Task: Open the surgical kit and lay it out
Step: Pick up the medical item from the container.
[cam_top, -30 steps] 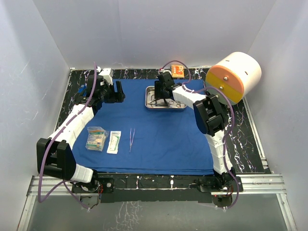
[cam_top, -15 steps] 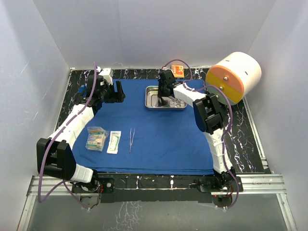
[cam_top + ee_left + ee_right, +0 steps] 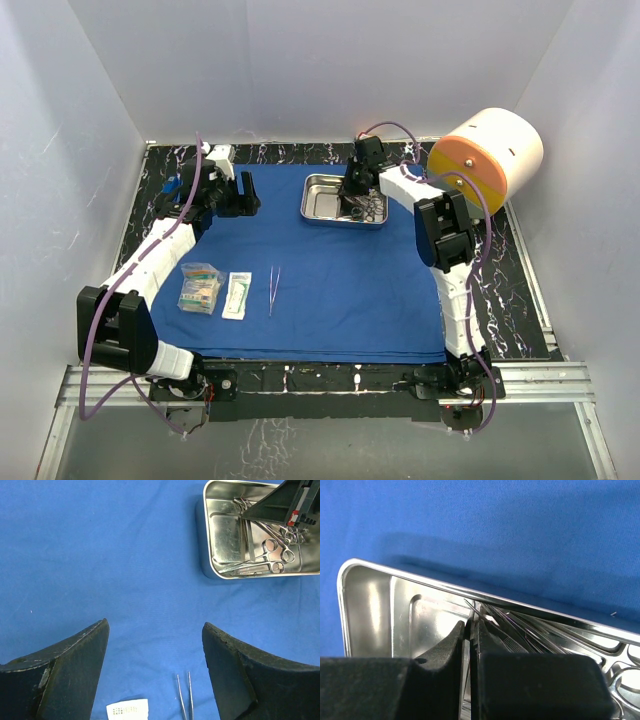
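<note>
Your cloth [image 3: 340, 290] lies spread flat over the table [image 3: 500, 290], covering most of it. The tray [image 3: 322, 196] sits on the far part of the cloth, a little right of centre, with its long side running left to right. The clamps [image 3: 272, 550] lie in its right half, ring handles towards the right; its left half is bare.

Your right gripper [image 3: 471, 625] reaches down into the tray among the clamps. Its fingers are pressed together with only a thin slit between them. Slender steel tips show just past the fingertips, but you cannot tell from these views whether one is pinched in the slit.

Your left gripper [image 3: 155, 629] hangs above the far left part of the cloth, well to the left of the tray. Its fingers are wide apart with nothing between them, only blue cloth below.

On the near left part of the cloth three things lie in a row, each apart from the next. The bulkier packet [image 3: 200, 287] is furthest left, the flat white packet [image 3: 237, 295] is just to its right, and the forceps [image 3: 272, 290] are right of that, lying near to far.

The cylinder [image 3: 487, 160] stands at the far right, just beyond the cloth's corner.
</note>
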You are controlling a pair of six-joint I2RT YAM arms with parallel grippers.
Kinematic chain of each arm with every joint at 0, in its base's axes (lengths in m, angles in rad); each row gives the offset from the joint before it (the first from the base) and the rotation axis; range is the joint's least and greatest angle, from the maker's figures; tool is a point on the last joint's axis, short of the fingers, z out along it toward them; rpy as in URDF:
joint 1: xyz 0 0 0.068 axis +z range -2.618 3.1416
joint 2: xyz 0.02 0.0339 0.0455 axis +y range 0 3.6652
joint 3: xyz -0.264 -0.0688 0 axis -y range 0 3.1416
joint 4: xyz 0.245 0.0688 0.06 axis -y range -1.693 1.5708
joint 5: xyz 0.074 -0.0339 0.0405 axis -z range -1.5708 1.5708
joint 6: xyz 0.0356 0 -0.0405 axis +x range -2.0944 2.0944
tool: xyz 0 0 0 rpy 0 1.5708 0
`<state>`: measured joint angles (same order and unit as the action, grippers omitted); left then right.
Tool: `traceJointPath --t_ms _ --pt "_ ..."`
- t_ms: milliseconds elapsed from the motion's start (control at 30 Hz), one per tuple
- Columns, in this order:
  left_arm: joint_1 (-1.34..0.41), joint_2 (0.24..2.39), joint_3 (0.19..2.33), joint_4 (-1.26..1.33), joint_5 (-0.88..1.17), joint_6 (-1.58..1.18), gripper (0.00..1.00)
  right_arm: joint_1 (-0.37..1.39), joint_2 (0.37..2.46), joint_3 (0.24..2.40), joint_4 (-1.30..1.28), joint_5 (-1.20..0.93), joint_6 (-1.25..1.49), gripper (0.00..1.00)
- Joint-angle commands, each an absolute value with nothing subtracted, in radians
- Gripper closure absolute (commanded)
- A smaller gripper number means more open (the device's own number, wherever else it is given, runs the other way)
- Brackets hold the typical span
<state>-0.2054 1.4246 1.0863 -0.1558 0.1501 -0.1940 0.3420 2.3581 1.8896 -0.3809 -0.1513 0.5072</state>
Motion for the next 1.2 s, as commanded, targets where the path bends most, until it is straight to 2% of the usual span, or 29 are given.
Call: traceJointPath --t_ms 0,267,567,733,1167 --pt "-0.201 1.397 1.089 -0.133 0.168 -0.195 0.26 0.327 2.294 1.952 -0.350 -0.245 0.542 1.00" --pt "-0.201 1.396 1.082 -0.130 0.167 -0.190 0.26 0.306 2.261 1.945 -0.314 -0.421 0.589 1.00" --pt "-0.199 1.397 1.078 -0.123 0.174 -0.186 0.26 0.301 2.239 1.943 -0.271 -0.514 0.616 1.00" --pt "-0.199 1.403 1.094 -0.123 0.259 -0.192 0.26 0.301 2.207 1.938 -0.210 -0.621 0.614 1.00" --pt "-0.215 1.482 1.229 -0.062 0.538 -0.378 0.32 0.313 1.985 1.534 0.284 -1.011 0.661 1.00"
